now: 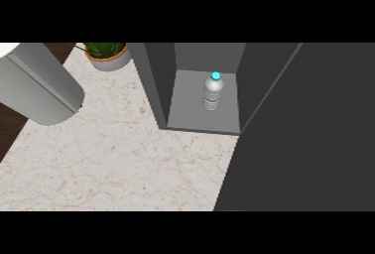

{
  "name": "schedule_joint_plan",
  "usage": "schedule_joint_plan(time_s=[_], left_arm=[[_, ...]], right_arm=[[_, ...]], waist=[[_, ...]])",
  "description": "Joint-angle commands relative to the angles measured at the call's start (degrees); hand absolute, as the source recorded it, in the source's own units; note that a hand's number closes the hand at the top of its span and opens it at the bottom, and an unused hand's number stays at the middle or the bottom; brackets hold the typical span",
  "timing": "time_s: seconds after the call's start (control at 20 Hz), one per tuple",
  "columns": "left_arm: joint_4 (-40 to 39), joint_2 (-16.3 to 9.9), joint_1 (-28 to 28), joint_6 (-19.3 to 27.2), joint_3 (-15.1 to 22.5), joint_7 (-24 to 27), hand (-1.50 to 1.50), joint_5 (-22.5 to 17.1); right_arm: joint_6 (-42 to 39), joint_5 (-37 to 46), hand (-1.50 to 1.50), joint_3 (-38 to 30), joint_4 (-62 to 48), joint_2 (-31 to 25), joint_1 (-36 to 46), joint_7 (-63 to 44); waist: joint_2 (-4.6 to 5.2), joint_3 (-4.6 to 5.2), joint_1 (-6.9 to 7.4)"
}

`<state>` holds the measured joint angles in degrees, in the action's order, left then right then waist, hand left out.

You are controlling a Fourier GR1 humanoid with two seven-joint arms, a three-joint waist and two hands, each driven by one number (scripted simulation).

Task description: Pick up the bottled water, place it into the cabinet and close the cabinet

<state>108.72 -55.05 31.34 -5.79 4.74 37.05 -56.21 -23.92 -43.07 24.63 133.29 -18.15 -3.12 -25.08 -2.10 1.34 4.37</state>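
The clear ribbed water bottle with a blue cap [212, 93] stands upright inside the dark grey cabinet [159, 84] at twelve o'clock — placed; its door [307, 134] remains open. No hands visible — fingers untellable.

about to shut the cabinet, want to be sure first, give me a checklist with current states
1. Bottle inside the cabinet: ok, it stands on the cabinet floor.
2. Bottle upright: ok, blue cap on top.
3. Bottle clear of the front edge: ok, it stands back from the floor's front edge.
4. Door state: not ok, open, the dark panel at the right stands out from the opening.
5. Hands clear of the opening: cannot tell, neither hand shows; only a grey cylindrical object at upper left.
6. Plant out of the door's way: ok, it sits left of the cabinet.
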Motion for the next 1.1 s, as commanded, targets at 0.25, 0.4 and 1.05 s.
schedule_joint_plan(time_s=[0.25, 0.4, 1.05], left_arm=[[-1.31, -1.87, 3.03, -5.24, -3.98, 1.28, -1.50, -1.63], [-1.83, -1.91, 3.71, -7.62, -4.69, 1.92, -1.50, -2.22], [-6.11, -0.17, 12.49, -17.28, -13.62, 5.16, -1.50, -2.33]], right_arm=[[18.55, 12.40, 1.50, 6.96, -3.46, 11.91, 19.55, -8.50], [21.45, 13.82, 1.50, 11.83, -9.36, 16.92, 27.71, -12.83], [23.69, -9.10, 1.50, 5.96, -38.53, 18.13, 61.08, -12.91]], waist=[[0.82, -0.33, 1.74], [1.18, -0.31, 2.97], [2.24, -1.24, -0.56]])
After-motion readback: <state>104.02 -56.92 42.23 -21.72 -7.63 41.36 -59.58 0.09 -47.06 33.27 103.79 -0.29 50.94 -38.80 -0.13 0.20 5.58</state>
